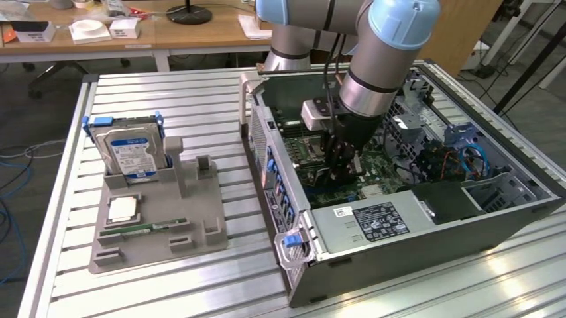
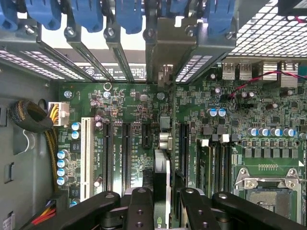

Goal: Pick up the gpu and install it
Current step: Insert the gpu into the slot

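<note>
Seen edge-on in the wrist view, the gpu (image 2: 162, 175) is a slim dark card held upright between my fingers (image 2: 140, 208), over the green motherboard (image 2: 120, 100) and in line with a long black slot. Its silver bracket end (image 2: 165, 45) stands against the row of rear slot openings. In the exterior view my gripper (image 1: 341, 173) reaches down into the open computer case (image 1: 425, 228), shut on the dark gpu (image 1: 343, 159) just above the motherboard (image 1: 376, 173). Whether the card's edge sits in the slot is hidden.
A grey fixture tray (image 1: 199, 218) on the exterior view's left holds a silver hard drive (image 1: 131, 154), a square chip (image 1: 122, 209) and a green memory stick (image 1: 142, 229). Blue slot latches (image 2: 86, 14), a cable bundle (image 2: 31, 117) and the labelled power supply (image 1: 376, 222) crowd the case.
</note>
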Tool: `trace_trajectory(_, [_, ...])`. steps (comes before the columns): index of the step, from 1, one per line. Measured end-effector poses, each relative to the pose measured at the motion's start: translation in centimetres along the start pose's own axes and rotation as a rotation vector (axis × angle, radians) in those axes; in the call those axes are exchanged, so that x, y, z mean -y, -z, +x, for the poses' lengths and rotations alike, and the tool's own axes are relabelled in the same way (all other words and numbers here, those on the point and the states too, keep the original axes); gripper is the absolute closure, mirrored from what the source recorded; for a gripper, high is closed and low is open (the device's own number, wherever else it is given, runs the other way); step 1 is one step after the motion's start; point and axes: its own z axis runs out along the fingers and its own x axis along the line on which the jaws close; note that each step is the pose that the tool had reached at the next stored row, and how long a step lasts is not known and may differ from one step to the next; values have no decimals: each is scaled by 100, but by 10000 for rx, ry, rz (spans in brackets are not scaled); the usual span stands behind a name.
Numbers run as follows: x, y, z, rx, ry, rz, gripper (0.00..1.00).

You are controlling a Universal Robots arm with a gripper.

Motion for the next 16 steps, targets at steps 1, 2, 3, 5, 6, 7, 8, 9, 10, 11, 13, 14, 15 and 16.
trace_trajectory(1, [0, 0, 0, 0, 0, 0, 74])
trace_trajectory(2, [0, 0, 0, 1, 0, 0, 74])
trace_trajectory(3, [0, 0, 0, 1, -1, 1, 74])
trace_trajectory(5, [0, 8, -4, -14, -3, -7, 74])
trace_trajectory(6, [1, 8, -4, -15, -2, -6, 74])
trace_trajectory(7, [0, 8, -3, -17, -2, -7, 74])
trace_trajectory(8, [0, 8, -3, -19, -3, -8, 74])
trace_trajectory(9, [0, 9, -3, -21, -3, -9, 74])
trace_trajectory(10, [0, 8, -2, -20, -3, -9, 74])
trace_trajectory(11, [0, 8, -2, -20, -3, -8, 74])
trace_trajectory(13, [-1, 14, -1, -6, -2, -6, 74])
trace_trajectory(14, [-1, 23, -2, 2, -2, -3, 74])
trace_trajectory(15, [-2, 32, -4, 9, -2, -1, 74])
trace_trajectory(16, [-3, 41, -4, 15, -2, -4, 74])
